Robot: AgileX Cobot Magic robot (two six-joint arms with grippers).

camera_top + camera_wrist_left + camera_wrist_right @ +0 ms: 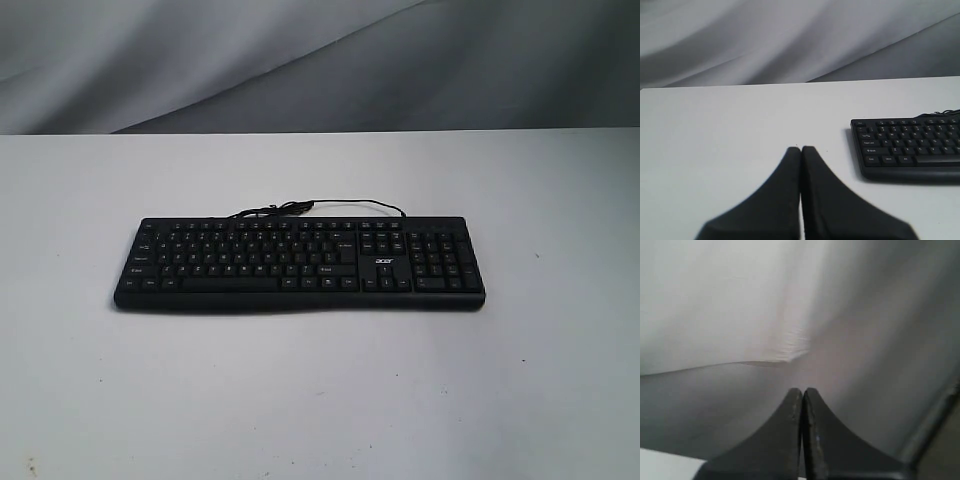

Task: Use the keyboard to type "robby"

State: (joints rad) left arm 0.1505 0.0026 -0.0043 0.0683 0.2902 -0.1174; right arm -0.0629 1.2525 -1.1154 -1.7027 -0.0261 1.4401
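Observation:
The black keyboard (298, 264) lies flat in the middle of the white table, number pad and white logo at its right end, its thin black cable (300, 209) looped behind it. Neither arm shows in the exterior view. In the left wrist view my left gripper (801, 148) is shut and empty above bare table, with the keyboard's left end (907, 147) off to one side, well apart. My right gripper (802, 389) is also shut with nothing in it. It faces the grey cloth backdrop, and the keyboard is out of its view.
The white table (320, 400) spreads wide on all sides of the keyboard. A grey draped cloth (300, 60) hangs behind the table's far edge. A dark bar (932, 422) crosses one corner of the right wrist view.

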